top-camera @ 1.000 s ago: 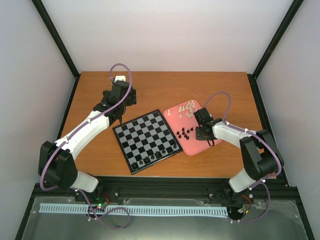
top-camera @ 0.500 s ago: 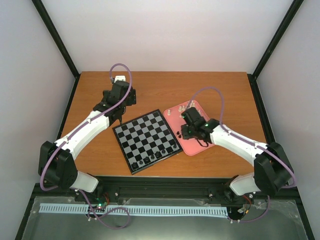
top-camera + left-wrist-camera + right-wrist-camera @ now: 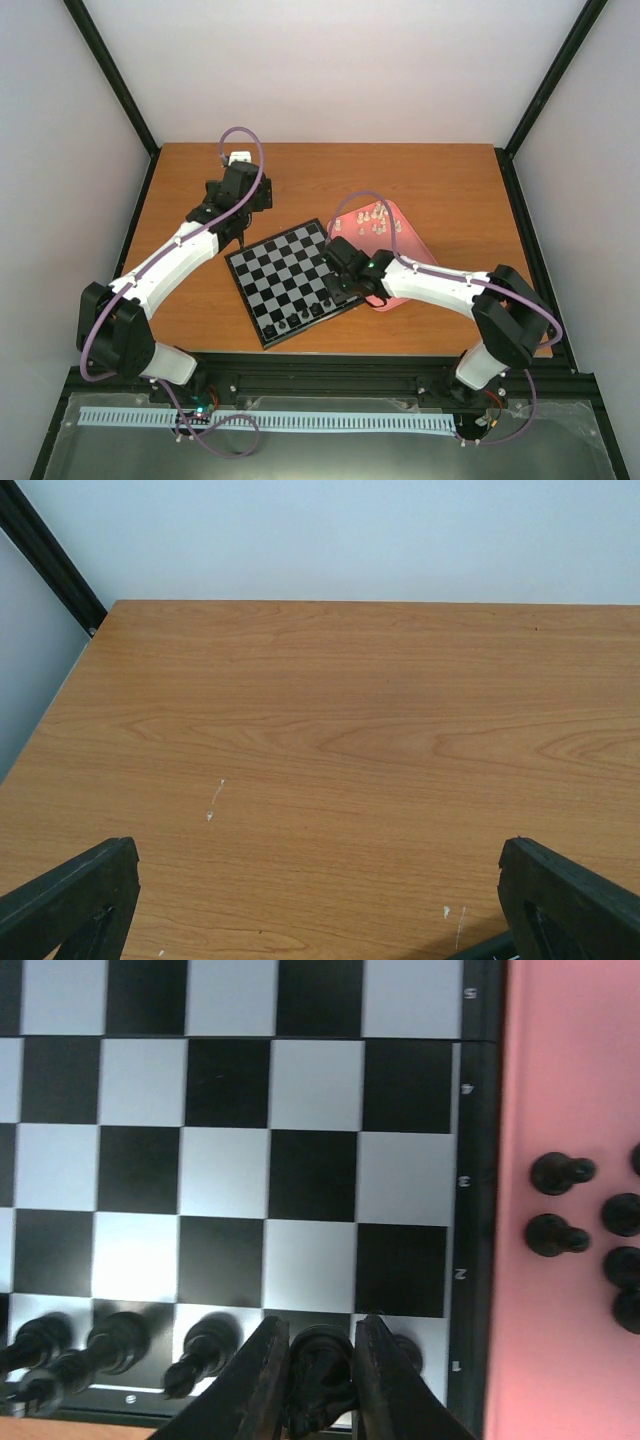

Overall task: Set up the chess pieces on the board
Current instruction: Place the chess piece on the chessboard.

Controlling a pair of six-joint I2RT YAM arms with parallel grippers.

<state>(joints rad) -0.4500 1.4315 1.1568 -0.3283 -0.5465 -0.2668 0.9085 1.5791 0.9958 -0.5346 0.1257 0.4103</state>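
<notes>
The right end effector [image 3: 320,1332] has moved from the pink tray [image 3: 570,1080] to the board [image 3: 230,1160], at its near row. It is squeezing a black chess piece [image 3: 320,1375], ready to set down. The left end effector [image 3: 320,895] is wide open.

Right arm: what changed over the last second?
The right gripper swung left from above the pink tray to the board's right corner, shut on a black piece over the near row. Whether it gripped within this second does not show. The left gripper, open by the board's left corner, the board and the tray stayed put.
</notes>
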